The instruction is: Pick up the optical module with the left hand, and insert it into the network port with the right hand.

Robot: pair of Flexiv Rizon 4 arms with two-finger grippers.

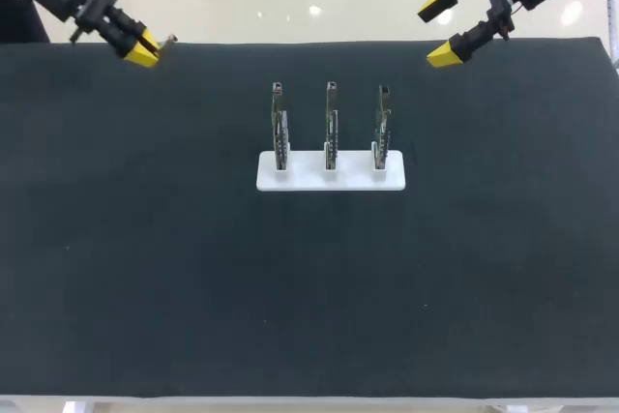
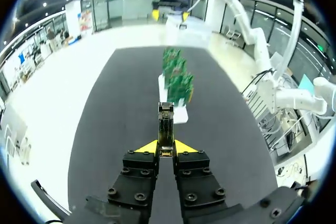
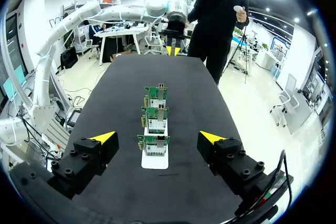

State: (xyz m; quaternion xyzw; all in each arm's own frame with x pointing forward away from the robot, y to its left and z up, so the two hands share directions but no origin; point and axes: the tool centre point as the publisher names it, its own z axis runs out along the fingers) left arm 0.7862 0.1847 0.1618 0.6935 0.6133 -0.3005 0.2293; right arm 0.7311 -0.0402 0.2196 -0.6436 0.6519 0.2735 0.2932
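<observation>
Matte black table (image 1: 145, 287) — slim metal optical module (image 2: 166, 124).

wide black matte table (image 1: 145, 287), evenly lit

Head overhead; 2 opposed wrist views share port boards (image 1: 331, 123).

Black, screw-studded hands (image 2: 166, 149) bear yellow fingertips (image 2: 146, 147)
</observation>
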